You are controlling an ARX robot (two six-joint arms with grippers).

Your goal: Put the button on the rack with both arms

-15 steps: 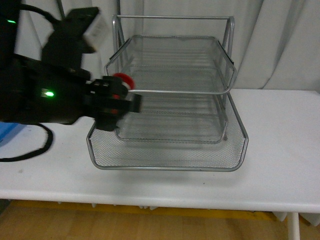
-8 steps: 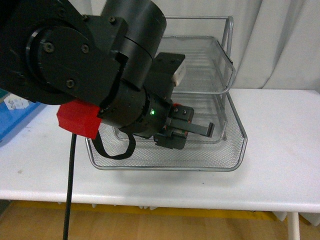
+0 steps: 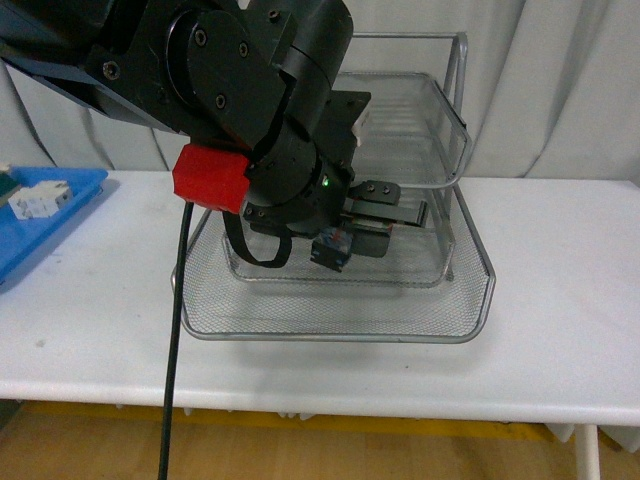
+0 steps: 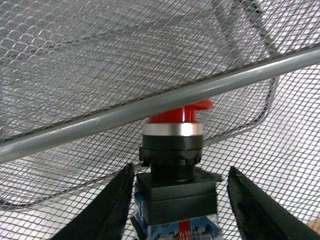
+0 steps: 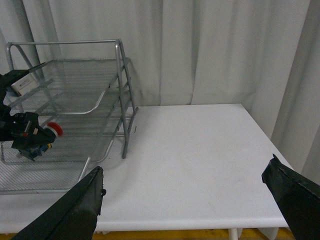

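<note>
Nearly done: my left gripper point(image 4: 180, 169) is opening around the button point(image 4: 173, 150) inside the rack point(image 3: 470, 300); right gripper point(image 5: 185, 167) gapes empty.

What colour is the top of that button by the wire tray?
Red; the button shows best in the left wrist view, under a rail of the rack.

We see the left gripper point(image 3: 395, 215) reaching in among the tiers of the rack point(image 3: 478, 292), the dark body of the button point(image 3: 332, 248) showing between its jaws. The rack stands mid-way along the table point(image 3: 560, 330); a blue tray point(image 3: 50, 238) bearing a white block point(image 3: 35, 203) lies at its left edge.
</note>
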